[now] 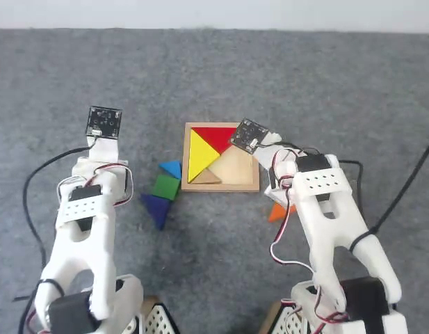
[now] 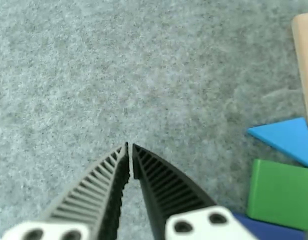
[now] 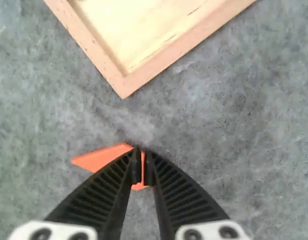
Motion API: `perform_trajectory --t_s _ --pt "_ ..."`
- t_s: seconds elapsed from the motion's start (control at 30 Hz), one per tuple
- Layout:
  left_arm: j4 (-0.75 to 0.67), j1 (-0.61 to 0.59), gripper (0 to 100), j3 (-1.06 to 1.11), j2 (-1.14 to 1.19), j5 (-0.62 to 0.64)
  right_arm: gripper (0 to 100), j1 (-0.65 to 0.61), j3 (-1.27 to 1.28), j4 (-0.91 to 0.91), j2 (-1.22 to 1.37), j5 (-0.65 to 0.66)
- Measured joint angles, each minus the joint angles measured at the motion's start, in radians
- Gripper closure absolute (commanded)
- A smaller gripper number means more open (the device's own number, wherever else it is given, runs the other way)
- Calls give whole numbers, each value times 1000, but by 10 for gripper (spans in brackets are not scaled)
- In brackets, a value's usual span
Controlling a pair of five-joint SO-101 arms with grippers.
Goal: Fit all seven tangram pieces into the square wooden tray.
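Observation:
The square wooden tray (image 1: 254,182) sits mid-table and holds a red triangle (image 1: 215,136), a yellow triangle (image 1: 198,154) and a tan triangle (image 1: 206,177). Its corner (image 3: 125,89) lies just ahead of my right gripper (image 3: 141,151). That gripper is almost shut above an orange triangle (image 3: 100,157), which shows beside and between the fingers. The same orange triangle (image 1: 277,213) peeks from under the right arm, right of the tray. Left of the tray lie a light blue triangle (image 1: 171,168), a green square (image 1: 165,186) and a dark blue triangle (image 1: 156,207). My left gripper (image 2: 130,146) is shut and empty over bare carpet, with the light blue triangle (image 2: 288,139), green square (image 2: 281,192) and dark blue triangle to its right.
Grey carpet covers the whole table. The right half of the tray floor (image 1: 236,167) is bare wood. Cables trail from both arms, one dark cable (image 1: 407,184) at the right edge.

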Motion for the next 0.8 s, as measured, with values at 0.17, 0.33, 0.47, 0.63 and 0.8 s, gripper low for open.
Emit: perform_trajectory --t_s 0.17,0.33,0.47,0.63,0.8 --pt "0 0 985 0 0 0 783 -2 0 25 0 138" --pt "0 0 985 0 0 0 780 6 15 118 -2 374" --pt "0 0 983 0 0 0 782 8 25 130 -2 416" --pt "6 6 949 0 0 0 783 6 57 54 -2 238" --pt "175 91 916 -101 0 2 783 32 117 -135 -2 -71"
